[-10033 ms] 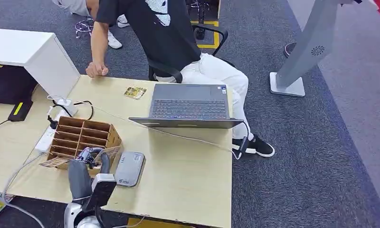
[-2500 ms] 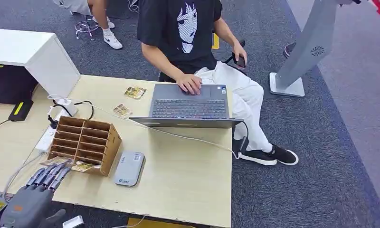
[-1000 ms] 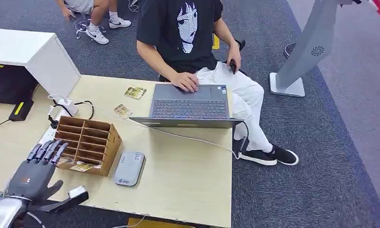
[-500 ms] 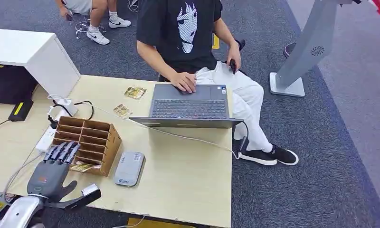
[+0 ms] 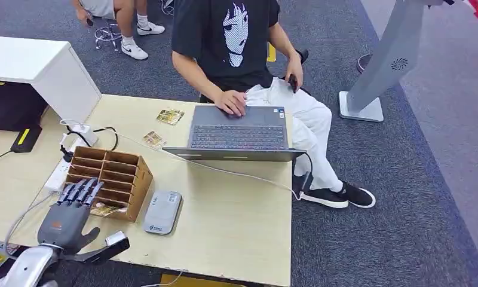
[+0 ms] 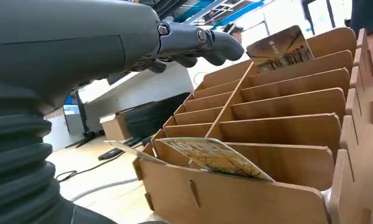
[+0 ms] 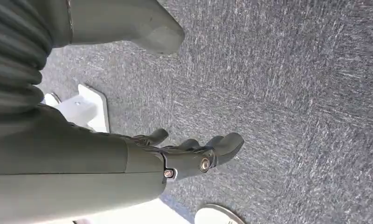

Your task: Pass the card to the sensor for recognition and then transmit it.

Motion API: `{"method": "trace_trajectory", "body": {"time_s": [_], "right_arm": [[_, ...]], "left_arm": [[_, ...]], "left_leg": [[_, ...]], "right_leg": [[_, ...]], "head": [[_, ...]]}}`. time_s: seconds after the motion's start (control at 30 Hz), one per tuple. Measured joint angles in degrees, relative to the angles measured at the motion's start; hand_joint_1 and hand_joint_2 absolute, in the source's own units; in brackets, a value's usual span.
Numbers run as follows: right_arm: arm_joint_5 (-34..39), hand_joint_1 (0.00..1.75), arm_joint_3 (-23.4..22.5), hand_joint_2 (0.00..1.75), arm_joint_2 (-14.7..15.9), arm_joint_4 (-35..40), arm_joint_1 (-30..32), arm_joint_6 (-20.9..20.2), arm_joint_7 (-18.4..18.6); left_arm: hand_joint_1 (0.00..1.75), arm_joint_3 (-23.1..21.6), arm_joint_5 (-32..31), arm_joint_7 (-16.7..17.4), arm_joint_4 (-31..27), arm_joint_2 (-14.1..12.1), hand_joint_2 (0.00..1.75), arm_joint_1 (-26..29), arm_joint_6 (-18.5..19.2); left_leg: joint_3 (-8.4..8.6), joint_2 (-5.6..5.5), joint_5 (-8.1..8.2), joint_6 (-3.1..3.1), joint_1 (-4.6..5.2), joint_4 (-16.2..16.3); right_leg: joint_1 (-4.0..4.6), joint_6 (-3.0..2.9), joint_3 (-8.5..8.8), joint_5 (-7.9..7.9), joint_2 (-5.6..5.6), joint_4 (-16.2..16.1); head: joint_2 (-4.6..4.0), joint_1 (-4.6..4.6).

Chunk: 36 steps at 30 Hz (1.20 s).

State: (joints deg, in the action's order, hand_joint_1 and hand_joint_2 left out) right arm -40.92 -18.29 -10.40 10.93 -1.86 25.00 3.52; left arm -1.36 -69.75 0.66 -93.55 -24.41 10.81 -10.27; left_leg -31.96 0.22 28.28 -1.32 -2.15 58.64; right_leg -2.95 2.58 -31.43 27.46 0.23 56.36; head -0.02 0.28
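Observation:
My left hand [image 5: 68, 216] hovers at the near end of the wooden card rack [image 5: 124, 177], fingers stretched out and apart, holding nothing. A yellowish card [image 5: 105, 210] lies in the rack's nearest slot, just right of my fingertips. In the left wrist view the same card [image 6: 215, 156] leans in the front slot, another card [image 6: 279, 47] stands in the far slot, and my hand [image 6: 198, 44] reaches over the rack. The grey card sensor [image 5: 163, 211] lies flat beside the rack. My right hand [image 7: 194, 154] hangs over the carpet, fingers loosely apart, empty.
A person sits behind the table with one hand on an open laptop [image 5: 238, 131]. Two loose cards [image 5: 170, 116] [image 5: 154, 140] lie on the table near the laptop. A power strip and cables [image 5: 63, 162] run left of the rack. A white cabinet [image 5: 42, 70] stands far left.
My left hand came from the table's near-left corner and moved forward and right until its fingertips reached the rack's near end. The person put a hand on the laptop.

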Motion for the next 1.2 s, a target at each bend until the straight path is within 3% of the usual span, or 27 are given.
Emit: {"method": "trace_trajectory", "body": {"time_s": [0.87, 0.97, 1.2], "right_arm": [[0.06, 0.00, -0.44, 1.75, -1.05, 0.00, 0.00, 0.72, -0.44], [-0.02, 0.00, -0.46, 1.75, -1.51, 0.00, 0.00, 0.79, -0.66], [-0.05, 0.00, -0.46, 1.75, -1.73, 0.00, -0.01, 0.79, -0.70]], "left_arm": [[0.00, -0.35, 0.76, 0.52, 0.00, -0.50, 1.75, 0.01, 0.09], [0.00, -0.35, 0.13, 0.52, 0.00, -0.20, 1.75, 0.02, -2.43], [0.00, -0.35, -0.02, 0.52, 0.00, 0.02, 1.75, 0.03, -2.62]], "left_leg": [[0.00, 0.00, 0.00, 0.00, 0.00, 0.00], [-0.01, 0.00, 0.00, 0.00, 0.00, 0.00], [-0.01, 0.00, 0.00, 0.00, 0.00, 0.00]], "right_leg": [[0.00, 0.00, 0.00, 0.00, 0.00, 0.00], [0.00, 0.00, 0.01, 0.00, 0.00, 0.00], [0.00, 0.00, 0.01, 0.00, 0.00, 0.00]], "head": [[0.00, 0.00], [0.00, 0.00], [0.00, 0.00]]}}
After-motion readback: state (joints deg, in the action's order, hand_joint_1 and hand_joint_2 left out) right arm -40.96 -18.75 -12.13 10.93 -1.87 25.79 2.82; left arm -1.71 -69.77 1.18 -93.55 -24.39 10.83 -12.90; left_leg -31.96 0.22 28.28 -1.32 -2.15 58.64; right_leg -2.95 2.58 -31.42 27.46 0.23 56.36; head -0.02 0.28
